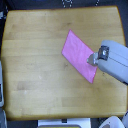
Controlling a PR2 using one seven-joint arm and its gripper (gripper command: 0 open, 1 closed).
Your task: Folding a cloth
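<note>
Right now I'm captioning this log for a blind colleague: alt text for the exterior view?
A pink cloth lies flat and tilted on a wooden table, toward the view's right. A grey robot arm's end effector meets the cloth's right edge.

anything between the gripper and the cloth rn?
Nothing shows between them. In the exterior view the gripper sits right over the cloth's right edge, overlapping it; whether it touches or grips is too blurred to tell. The table around is bare wood.
</note>
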